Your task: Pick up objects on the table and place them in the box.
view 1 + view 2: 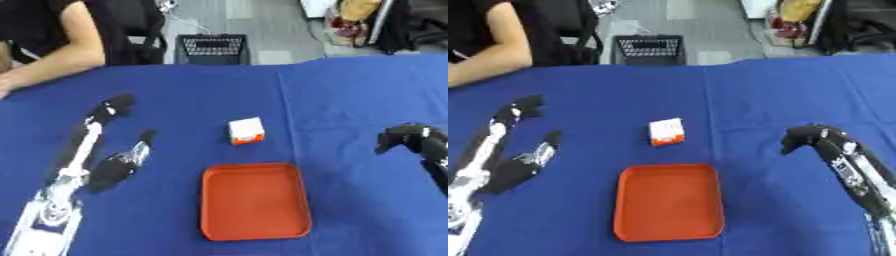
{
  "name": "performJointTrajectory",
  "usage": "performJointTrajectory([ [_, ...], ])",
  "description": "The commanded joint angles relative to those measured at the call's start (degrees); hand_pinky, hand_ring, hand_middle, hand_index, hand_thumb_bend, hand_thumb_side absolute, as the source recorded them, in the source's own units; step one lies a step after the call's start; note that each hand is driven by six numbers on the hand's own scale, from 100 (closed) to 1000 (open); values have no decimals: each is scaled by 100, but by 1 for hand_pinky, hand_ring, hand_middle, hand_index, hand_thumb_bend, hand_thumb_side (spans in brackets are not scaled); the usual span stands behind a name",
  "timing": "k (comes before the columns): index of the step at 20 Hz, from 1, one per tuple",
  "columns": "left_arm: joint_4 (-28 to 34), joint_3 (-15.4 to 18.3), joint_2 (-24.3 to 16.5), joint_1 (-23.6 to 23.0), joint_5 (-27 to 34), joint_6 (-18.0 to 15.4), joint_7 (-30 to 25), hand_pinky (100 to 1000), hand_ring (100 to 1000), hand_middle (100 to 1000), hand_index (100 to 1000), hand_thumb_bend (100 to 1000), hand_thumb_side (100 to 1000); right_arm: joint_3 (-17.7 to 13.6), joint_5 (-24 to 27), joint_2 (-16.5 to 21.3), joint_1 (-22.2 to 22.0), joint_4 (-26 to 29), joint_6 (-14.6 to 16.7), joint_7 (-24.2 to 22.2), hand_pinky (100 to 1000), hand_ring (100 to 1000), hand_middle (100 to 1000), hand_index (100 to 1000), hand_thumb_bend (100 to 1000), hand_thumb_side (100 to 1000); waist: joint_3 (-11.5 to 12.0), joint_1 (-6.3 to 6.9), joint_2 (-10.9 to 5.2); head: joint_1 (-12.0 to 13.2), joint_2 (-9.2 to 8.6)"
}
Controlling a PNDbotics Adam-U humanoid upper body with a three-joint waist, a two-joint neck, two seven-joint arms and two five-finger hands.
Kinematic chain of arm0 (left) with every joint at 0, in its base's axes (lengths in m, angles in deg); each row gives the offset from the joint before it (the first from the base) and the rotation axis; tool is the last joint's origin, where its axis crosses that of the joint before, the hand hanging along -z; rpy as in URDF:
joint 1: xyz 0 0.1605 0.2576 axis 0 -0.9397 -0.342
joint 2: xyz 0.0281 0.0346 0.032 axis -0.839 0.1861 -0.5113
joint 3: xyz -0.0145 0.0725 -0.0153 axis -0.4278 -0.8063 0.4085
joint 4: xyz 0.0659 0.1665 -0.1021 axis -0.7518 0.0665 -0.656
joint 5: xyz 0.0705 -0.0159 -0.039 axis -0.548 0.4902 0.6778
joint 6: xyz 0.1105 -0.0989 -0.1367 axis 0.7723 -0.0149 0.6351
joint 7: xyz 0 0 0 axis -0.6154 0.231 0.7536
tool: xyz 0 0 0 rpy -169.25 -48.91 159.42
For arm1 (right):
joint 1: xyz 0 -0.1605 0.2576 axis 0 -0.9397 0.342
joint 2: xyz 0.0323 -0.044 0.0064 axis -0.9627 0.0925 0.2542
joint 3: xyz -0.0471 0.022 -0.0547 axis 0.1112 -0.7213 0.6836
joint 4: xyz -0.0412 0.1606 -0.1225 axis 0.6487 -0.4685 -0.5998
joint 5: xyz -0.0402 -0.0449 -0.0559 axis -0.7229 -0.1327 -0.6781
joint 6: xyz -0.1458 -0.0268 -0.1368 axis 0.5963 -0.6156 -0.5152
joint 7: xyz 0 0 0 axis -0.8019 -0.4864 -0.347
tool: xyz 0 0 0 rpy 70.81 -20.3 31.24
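A small white and orange box (247, 130) lies on the blue table, just beyond the far edge of an orange tray (255, 200). The tray sits near the table's front and holds nothing. My left hand (98, 145) hovers open at the left, fingers stretched toward the far side and thumb pointing right, well left of the small box. My right hand (808, 137) hangs at the right with its fingers curled downward and nothing in them, a good way right of the small box.
A person's bare arm (54, 60) rests on the table's far left edge. Beyond the table stand a dark crate (213, 48) and some bags on the floor. The blue cloth (359, 100) covers the whole table.
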Motion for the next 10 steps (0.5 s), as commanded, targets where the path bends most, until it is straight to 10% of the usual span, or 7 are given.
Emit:
performJointTrajectory([
  [1,190,-92,-374,117,-51,137,-285,967,856,940,916,440,493,-3,2,107,26,54,23,0,850,632,660,813,100,943,-8,4,-71,-22,-52],
  [10,20,-359,-620,551,140,340,-580,968,852,914,909,472,514,3,-1,116,15,43,25,-3,850,632,660,813,100,945,-25,12,-103,-17,-61],
])
